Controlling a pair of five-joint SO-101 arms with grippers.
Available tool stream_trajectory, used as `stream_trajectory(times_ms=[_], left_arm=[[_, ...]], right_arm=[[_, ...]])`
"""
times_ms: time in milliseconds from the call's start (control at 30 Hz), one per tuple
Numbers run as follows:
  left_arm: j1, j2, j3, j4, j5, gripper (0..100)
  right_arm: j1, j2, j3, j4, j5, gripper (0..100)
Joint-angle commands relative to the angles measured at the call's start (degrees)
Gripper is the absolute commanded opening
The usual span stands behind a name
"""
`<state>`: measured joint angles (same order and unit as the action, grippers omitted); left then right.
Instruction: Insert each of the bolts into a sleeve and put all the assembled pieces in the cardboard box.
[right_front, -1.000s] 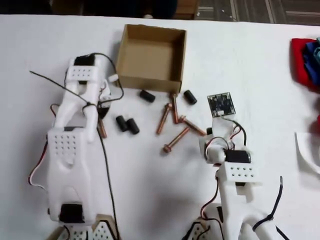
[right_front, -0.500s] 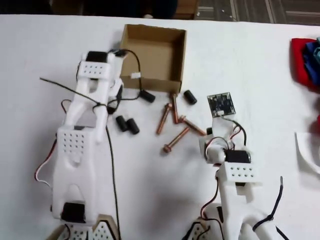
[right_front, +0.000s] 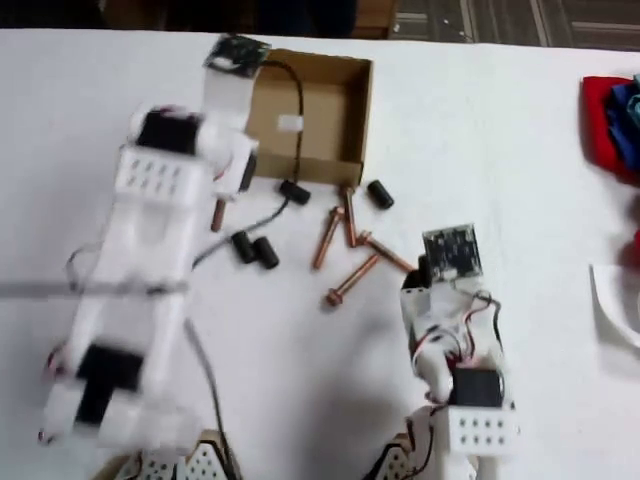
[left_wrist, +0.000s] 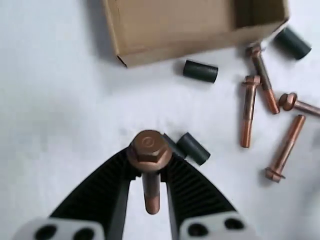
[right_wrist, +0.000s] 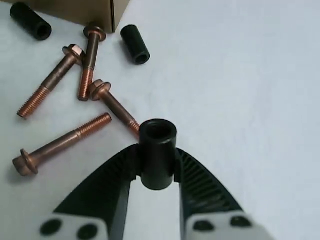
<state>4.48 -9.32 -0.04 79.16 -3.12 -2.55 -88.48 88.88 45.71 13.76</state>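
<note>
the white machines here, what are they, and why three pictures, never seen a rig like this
They are two small robot arms, a left arm and a right arm, at a white table. The high view comes from a fixed camera looking down. Each other picture comes from a camera on one arm's wrist, looking along its gripper. On the table lie a cardboard box, four loose bolts and four loose sleeves. The left gripper holds a bolt, the right gripper a sleeve.
</note>
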Motion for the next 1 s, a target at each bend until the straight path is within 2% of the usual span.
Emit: stream_trajectory(times_ms=[0, 167, 300, 400, 500, 633, 767, 967], left_arm=[[0.62, -22.07, 23.43, -14.42, 0.53, 3], [0.88, -40.26, 39.34, -31.21, 0.62, 3], [2.73, -47.03, 41.27, -37.36, 0.62, 3], [3.96, -49.67, 40.40, -38.51, 0.70, 3], [5.45, -50.99, 36.88, -37.89, 4.40, 3], [10.46, -49.14, 30.11, -38.24, 10.99, 3], [16.79, -43.60, 22.02, -38.24, 11.08, 3], [20.92, -34.73, 11.82, -37.71, 11.25, 3]], right_arm=[[-0.66, -13.93, 2.64, 1.54, -0.53, 2.0], [-8.22, -12.53, 4.66, -4.88, -0.53, 2.0], [-15.43, -13.49, 4.66, -17.45, -0.44, 2.0], [-17.80, -14.11, 4.66, -30.64, -0.44, 2.0], [-19.12, -13.49, 4.66, -37.32, -0.44, 2.0], [-20.97, -12.44, 4.48, -39.43, -0.53, 2.0], [-23.52, -12.26, 2.99, -40.40, -0.53, 2.0], [-23.78, -9.63, 3.43, -40.13, -0.53, 2.0]])
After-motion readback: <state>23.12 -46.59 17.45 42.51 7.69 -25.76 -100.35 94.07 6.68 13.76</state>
